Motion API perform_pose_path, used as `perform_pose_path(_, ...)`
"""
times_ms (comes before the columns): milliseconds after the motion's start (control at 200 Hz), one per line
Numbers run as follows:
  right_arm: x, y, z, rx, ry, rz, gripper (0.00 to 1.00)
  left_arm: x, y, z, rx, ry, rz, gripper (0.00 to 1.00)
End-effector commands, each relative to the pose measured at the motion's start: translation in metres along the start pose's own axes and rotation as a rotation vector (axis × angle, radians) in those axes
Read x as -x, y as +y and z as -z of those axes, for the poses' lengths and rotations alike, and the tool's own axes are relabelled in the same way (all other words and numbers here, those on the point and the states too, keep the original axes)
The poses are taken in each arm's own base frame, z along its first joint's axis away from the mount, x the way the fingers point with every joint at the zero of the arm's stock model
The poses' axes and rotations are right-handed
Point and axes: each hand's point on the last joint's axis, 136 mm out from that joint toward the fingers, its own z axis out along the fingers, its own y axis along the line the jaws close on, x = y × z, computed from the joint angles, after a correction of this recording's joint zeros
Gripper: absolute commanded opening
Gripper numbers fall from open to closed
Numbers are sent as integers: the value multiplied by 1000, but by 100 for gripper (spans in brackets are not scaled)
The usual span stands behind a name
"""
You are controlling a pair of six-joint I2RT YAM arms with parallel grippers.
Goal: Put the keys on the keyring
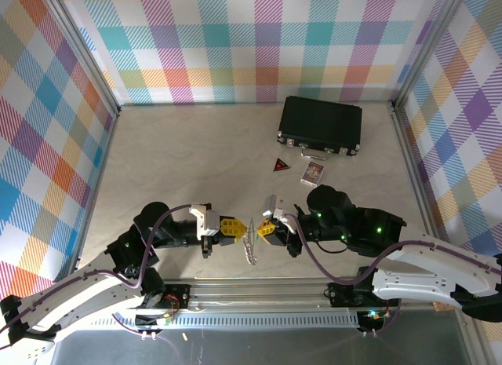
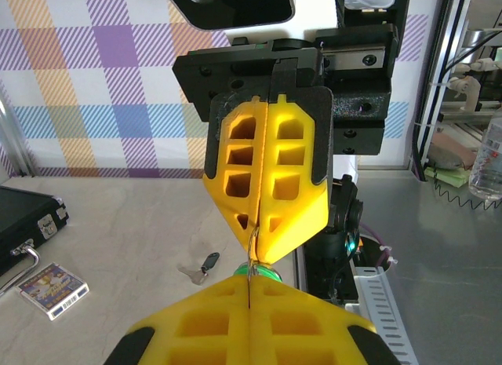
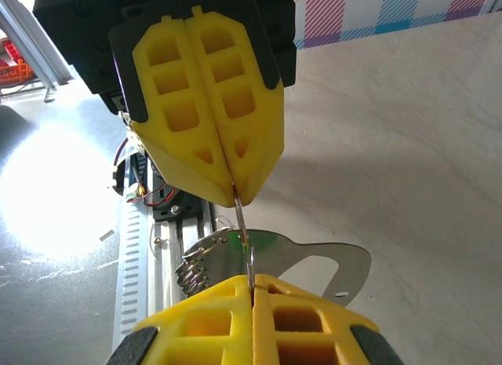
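1. Left gripper [image 2: 249, 290]: jaws fully closed, pinching the thin wire of the keyring [image 1: 249, 243], which is held up between the two arms
2. Right gripper [image 3: 251, 286]: closed on the same wire from the opposite side, probably to steady the loop for threading
3. Green-headed key [image 2: 255, 269]: just under the pinch; whether threaded cannot be told
4. Black-headed key [image 2: 205, 264]: lying apart on the table [image 2: 141, 239], not yet on the ring

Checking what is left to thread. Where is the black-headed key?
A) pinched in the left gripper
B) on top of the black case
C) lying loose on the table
C: the left wrist view shows the black-headed key lying flat on the table, with nothing gripping it.
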Motion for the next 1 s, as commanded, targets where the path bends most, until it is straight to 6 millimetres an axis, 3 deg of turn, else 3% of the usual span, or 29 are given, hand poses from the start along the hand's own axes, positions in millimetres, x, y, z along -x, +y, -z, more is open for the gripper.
perform_pose_path(0, 5, 5, 9, 19, -20, -13, 0, 14, -1, 4, -3, -46, -38, 0)
perform_pose_path(995, 10, 3, -1, 25, -32, 8, 0, 14, -2, 5, -7, -47, -37, 0)
